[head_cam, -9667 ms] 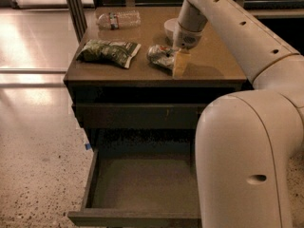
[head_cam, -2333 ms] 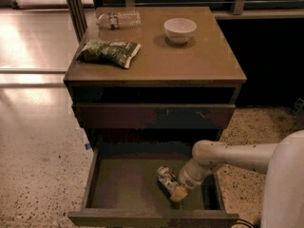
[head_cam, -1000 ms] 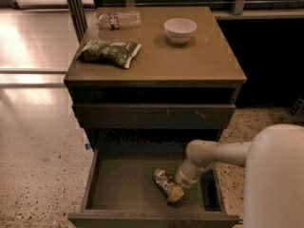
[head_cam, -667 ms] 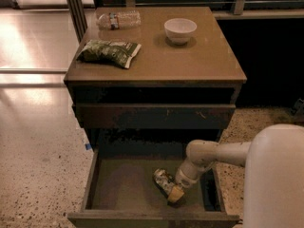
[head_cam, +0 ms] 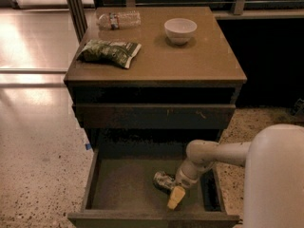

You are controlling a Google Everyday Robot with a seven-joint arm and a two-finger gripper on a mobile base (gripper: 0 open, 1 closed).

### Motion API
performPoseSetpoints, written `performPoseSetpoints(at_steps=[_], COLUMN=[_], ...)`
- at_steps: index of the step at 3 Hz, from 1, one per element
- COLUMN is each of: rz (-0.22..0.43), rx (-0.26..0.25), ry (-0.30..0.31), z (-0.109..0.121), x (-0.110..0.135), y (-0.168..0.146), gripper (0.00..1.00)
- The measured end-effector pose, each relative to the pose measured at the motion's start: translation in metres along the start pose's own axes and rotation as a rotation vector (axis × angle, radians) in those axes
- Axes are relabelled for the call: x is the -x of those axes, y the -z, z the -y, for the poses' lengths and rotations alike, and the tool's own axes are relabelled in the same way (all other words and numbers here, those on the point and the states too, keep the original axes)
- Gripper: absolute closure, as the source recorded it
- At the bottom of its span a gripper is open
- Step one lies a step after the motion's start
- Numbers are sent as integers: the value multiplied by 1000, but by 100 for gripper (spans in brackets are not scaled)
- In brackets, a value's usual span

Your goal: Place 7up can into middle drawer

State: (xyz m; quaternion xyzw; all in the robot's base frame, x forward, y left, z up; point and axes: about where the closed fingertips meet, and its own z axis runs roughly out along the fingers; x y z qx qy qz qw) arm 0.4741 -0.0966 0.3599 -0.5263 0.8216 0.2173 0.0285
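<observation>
The 7up can (head_cam: 162, 180), small, silvery and dented, lies on its side on the grey-brown floor of the open middle drawer (head_cam: 123, 189), right of centre. My gripper (head_cam: 171, 192) is down inside the drawer, right against the can's right side, with its yellowish tip pointing at the drawer's front wall. My white arm (head_cam: 213, 153) reaches in from the right. The gripper is open and does not grip the can.
On the cabinet top (head_cam: 190, 61) lie a dark green snack bag (head_cam: 109, 52), a clear water bottle (head_cam: 118, 20) and a white bowl (head_cam: 180, 30). A shut drawer front (head_cam: 152, 116) sits above the open drawer. My white body (head_cam: 275, 179) fills the lower right.
The arm has brought the can from the cabinet top down into the drawer. Over the last second the gripper and can have stayed nearly still, after a small shift to the left.
</observation>
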Motion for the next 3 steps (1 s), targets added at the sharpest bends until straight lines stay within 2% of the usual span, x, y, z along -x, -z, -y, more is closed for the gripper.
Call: performPoseSetpoints(at_steps=[1,2,3], rz=[0,46,133], rx=[0,-47,-172], ry=[0,-11,-38], z=[0,-1,-9], x=[0,-7,-27], y=[0,24,76], gripper=[0,0,0])
